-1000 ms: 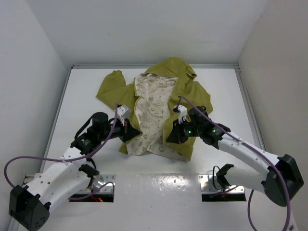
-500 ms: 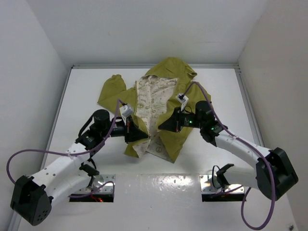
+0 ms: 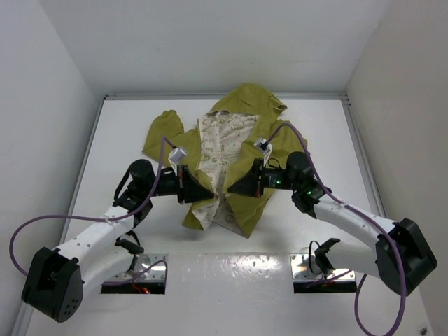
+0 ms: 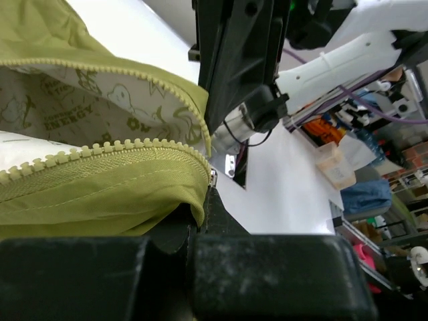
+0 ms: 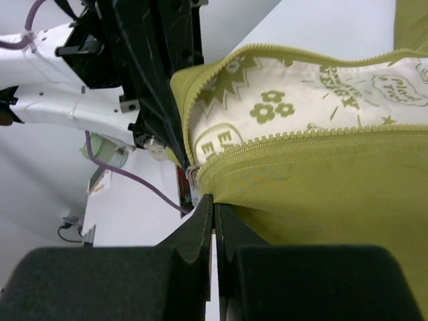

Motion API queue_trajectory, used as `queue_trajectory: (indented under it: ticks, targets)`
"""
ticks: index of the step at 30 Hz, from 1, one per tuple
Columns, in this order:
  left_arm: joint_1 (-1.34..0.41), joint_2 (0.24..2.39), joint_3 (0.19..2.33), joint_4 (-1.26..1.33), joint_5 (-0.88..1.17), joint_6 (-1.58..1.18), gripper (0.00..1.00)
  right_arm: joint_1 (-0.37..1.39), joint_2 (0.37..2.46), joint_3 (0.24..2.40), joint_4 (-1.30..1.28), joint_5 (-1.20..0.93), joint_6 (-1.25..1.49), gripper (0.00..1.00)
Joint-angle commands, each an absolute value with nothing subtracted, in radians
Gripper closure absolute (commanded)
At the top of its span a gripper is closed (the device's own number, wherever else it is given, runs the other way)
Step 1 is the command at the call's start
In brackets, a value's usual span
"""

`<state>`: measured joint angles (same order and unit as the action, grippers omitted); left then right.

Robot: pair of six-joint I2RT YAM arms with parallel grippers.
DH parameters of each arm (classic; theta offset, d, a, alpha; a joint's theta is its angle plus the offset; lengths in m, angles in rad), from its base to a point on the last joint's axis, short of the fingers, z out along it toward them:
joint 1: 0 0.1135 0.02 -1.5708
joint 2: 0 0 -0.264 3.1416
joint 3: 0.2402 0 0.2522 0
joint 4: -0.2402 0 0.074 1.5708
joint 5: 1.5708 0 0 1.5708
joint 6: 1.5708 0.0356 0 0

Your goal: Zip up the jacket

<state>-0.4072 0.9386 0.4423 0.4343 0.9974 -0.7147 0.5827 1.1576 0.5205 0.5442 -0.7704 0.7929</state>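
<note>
1. Though hidden under black housings from above, seen from the wrists: left gripper (image 4: pixel 202 204) and right gripper (image 5: pixel 214 200), fingers pressed together, each pinching a bottom zipper corner of the jacket (image 3: pixel 269 140).
2. Lies mid-table toward the far wall; open table (image 3: pixel 126 126) on both sides.
3. Cannot tell whether the zipper ends touch.

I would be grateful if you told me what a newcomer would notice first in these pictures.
An olive-green jacket lies open on the white table, its cream printed lining showing. The left gripper and right gripper each pinch a lower front edge, facing each other. The wrist views show unjoined zipper teeth right at each grip.
</note>
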Motion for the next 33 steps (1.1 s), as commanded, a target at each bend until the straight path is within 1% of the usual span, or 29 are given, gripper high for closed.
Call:
queue_trajectory:
  ticks: [1,2,5,10,23,33]
  targets:
    - [-0.382,0.917,0.428,0.615,1.04,-0.86,1.0,0.604,1.123,0.519,0.617,-0.782,0.743,1.0]
    - [-0.382,0.917,0.428,0.659,1.051,-0.883,1.0,0.615,1.126,0.522,0.618,-0.778,0.738,1.0]
    - [-0.382,0.917,0.428,0.681,1.072,-0.922,1.0,0.624,1.134,0.532,0.623,-0.769,0.726,1.0]
    - [-0.382,0.927,0.437,0.67,1.104,-0.933,1.0,0.624,1.137,0.554,0.632,-0.767,0.719,1.0]
    - [-0.373,0.946,0.446,0.637,1.104,-0.922,1.0,0.62,1.127,0.574,0.667,-0.796,0.732,1.0]
    - [-0.373,0.966,0.465,0.637,1.114,-0.913,1.0,0.64,1.127,0.574,0.627,-0.802,0.693,1.0]
